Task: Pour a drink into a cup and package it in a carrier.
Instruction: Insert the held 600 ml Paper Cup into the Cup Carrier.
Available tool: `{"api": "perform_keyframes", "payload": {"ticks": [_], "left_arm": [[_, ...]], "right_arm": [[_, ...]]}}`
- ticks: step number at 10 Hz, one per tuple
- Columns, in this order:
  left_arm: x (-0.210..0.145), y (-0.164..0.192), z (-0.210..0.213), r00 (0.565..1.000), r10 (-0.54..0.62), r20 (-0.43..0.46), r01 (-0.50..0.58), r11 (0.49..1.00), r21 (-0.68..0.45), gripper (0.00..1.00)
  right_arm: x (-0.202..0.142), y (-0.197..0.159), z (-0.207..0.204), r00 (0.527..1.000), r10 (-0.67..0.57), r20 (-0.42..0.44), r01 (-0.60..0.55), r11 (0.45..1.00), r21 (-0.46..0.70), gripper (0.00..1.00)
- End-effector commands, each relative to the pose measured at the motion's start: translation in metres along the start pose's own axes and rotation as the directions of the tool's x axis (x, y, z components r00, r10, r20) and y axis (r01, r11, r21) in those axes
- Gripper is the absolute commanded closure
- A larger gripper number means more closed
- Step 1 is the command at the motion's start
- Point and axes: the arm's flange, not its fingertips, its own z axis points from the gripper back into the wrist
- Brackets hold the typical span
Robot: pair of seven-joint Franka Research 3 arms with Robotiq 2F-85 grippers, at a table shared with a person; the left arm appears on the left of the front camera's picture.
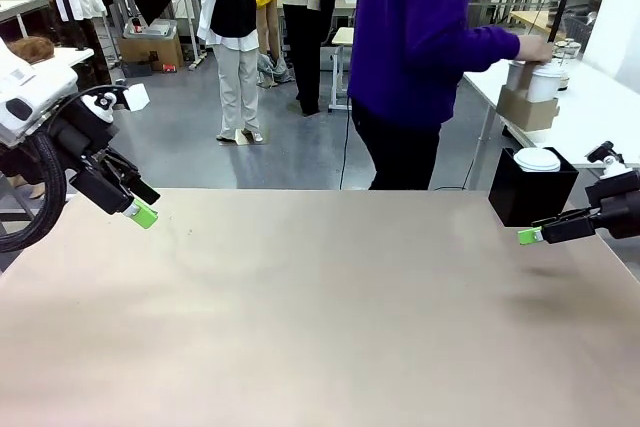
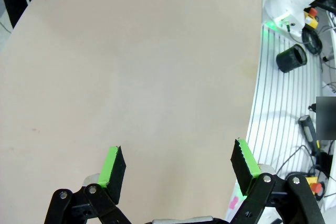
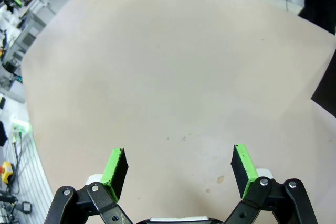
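Both grippers, left gripper [image 2: 178,169] and right gripper [image 3: 179,166], open, empty, at tabletop [image 1: 320,317] side edges. Person's hand [image 1: 533,48] on carrier [image 1: 527,107] at side table; risk: collision when items arrive.

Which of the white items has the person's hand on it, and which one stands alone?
The cup in the brown carrier on the side table has the person's hand over it. The stack of white lids sits untouched in the black box.

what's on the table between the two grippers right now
Nothing: in the front view the tan table is bare between the open left gripper and the open right gripper.
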Motion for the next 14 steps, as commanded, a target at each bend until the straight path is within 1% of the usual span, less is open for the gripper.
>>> {"api": "perform_keyframes", "payload": {"ticks": [1,14], "left_arm": [[0.0006,0.0000,-0.0006,1.000,0.010,0.017,-0.010,1.000,-0.006,0.00],[0.0006,0.0000,-0.0006,1.000,0.010,0.017,-0.010,1.000,-0.006,0.00]], "right_arm": [[-0.0001,0.0004,0.0015,1.000,0.015,0.006,-0.015,1.000,0.008,0.00],[-0.0001,0.0004,0.0015,1.000,0.015,0.006,-0.015,1.000,0.008,0.00]]}}
